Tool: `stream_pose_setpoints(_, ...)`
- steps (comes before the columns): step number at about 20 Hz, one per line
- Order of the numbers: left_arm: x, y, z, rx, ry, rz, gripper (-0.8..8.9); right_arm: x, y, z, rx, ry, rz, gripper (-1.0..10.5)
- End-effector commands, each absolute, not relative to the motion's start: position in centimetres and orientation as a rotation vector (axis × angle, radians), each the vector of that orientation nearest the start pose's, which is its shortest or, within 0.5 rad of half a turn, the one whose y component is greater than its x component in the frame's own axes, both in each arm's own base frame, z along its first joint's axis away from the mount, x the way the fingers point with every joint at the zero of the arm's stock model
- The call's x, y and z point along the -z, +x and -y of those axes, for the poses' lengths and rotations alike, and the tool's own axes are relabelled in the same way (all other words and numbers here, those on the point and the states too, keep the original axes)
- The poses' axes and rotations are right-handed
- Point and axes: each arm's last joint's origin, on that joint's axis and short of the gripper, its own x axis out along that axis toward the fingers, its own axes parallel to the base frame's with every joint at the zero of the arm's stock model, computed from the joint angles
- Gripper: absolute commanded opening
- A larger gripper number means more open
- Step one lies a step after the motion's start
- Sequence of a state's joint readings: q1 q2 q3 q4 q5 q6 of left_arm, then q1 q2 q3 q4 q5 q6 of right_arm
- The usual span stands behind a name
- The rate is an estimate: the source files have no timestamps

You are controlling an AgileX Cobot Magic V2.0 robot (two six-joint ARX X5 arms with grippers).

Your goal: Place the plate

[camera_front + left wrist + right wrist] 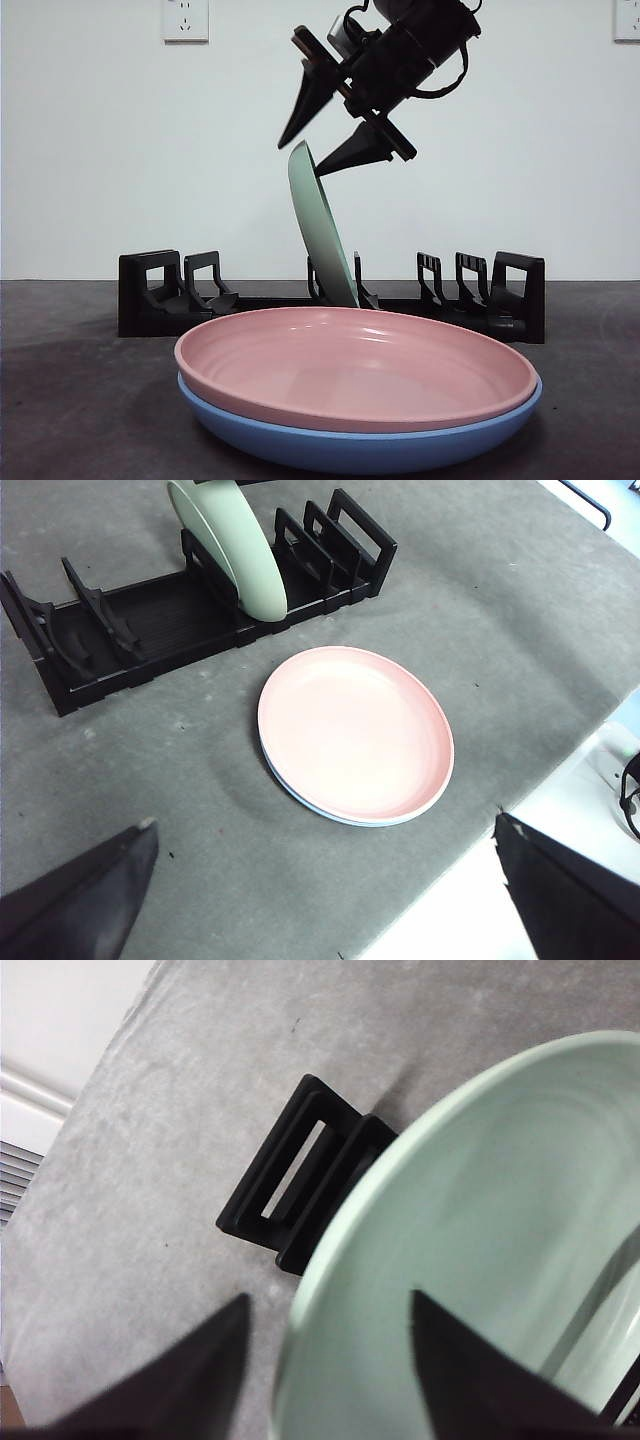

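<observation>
A pale green plate (320, 225) stands on edge in a middle slot of the black dish rack (150, 290), leaning to the left. My right gripper (302, 158) hangs over the plate's top rim, jaws open, one on each side of the rim. In the right wrist view the green plate (500, 1210) fills the frame between the jaws of the right gripper (328, 1298). My left gripper (325, 823) is open and empty, high above the table. Its view shows the green plate (235, 545) in the rack (160, 615).
A pink plate (360, 365) lies stacked on a blue plate (350, 450) on the grey table in front of the rack, also in the left wrist view (350, 730). The rack's other slots hold nothing. The table's edge runs near the left gripper.
</observation>
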State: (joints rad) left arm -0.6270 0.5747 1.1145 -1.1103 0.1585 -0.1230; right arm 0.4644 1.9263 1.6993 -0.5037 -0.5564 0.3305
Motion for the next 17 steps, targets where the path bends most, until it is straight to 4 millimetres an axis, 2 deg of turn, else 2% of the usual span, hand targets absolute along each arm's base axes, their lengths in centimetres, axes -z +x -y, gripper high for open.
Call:
stream_pose_setpoints(1, -37.8, 4.4, 3.8, 0.735, 0.016, -0.591, 5.27, -29.2, 38.5, -21.2, -0.842, 0.315, -0.898, 0.3)
stream_pose_setpoints(6, -37.8, 4.4, 3.8, 0.735, 0.018, -0.592, 5.27, -29.4, 38.5, -21.3, -0.865, 0.339, -0.899, 0.1)
stream_pose_setpoints(8, -37.8, 4.4, 3.8, 0.735, 0.018, -0.592, 5.27, -30.2, 38.2, -21.3, -0.898, 0.368, -0.897, 0.1)
stream_pose_setpoints(10, -37.8, 4.4, 3.8, 0.735, 0.018, -0.591, 5.27, -31.8, 37.5, -21.0, -0.921, 0.385, -0.869, 0.1)
stream_pose_setpoints(13, -37.8, 4.4, 3.8, 0.737, 0.022, -0.590, 5.27, -34.7, 35.5, -20.1, -0.942, 0.374, -0.835, 0.1)
stream_pose_setpoints(17, -37.8, 4.4, 3.8, 0.738, 0.025, -0.588, 5.27, -38.8, 31.0, -18.6, -0.986, 0.257, -0.793, 0.1)
